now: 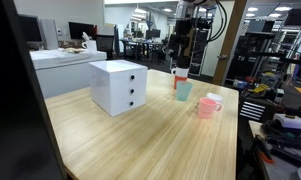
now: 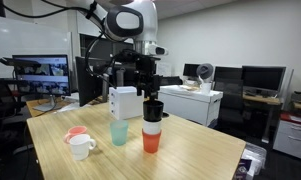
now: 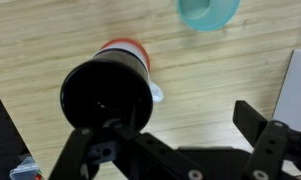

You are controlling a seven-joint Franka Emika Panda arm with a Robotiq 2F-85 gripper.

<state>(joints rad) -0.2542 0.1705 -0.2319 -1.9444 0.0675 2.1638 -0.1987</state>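
The arm (image 2: 130,22) is built from rounded, glossy white shells, with dark bands marking the joints between segments. Black cables (image 2: 50,8) loop away from its upper segments. Below the last white shell sits a black, block-shaped wrist section. The gripper (image 2: 148,92) is matt black throughout and assembled from angular linked bars. In the wrist view the fingers (image 3: 258,128) appear as flat black bars with squared edges and hinged links. No lettering can be read on any part.
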